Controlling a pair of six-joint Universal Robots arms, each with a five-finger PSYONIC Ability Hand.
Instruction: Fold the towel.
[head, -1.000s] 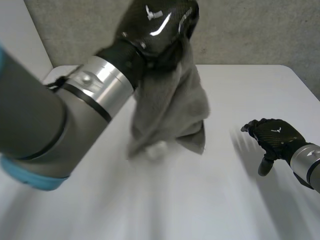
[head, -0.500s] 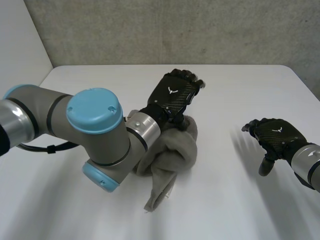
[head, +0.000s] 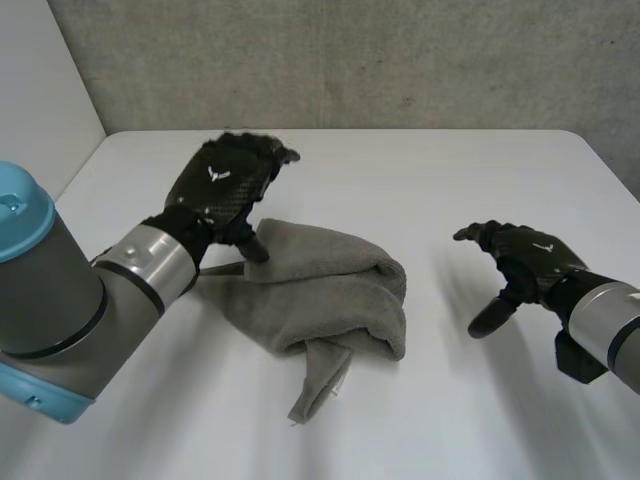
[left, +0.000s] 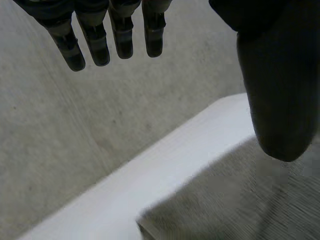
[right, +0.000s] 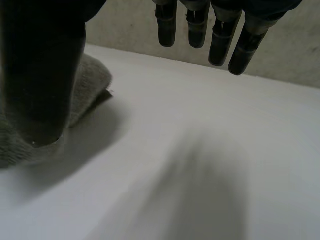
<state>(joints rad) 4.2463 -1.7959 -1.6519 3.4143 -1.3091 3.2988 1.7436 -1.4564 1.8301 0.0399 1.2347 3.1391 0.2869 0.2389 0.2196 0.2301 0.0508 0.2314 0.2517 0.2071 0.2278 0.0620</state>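
Left hand is open, fingers straight, thumb by the towel's far-left edge, gripping nothing. Towel lies bunched in a lumpy heap mid-surface, one corner trailing toward the near edge. Right hand is open and relaxed, hovering well apart toward the right edge. Risk: with no corner spread flat, folding this heap likely traps wrinkles and uneven layers. Change: a second ago the towel hangs lifted from the left hand; now it is down and released.

Bright, even light from above (soft, diffuse) lays a faint shadow beside the towel on the table.
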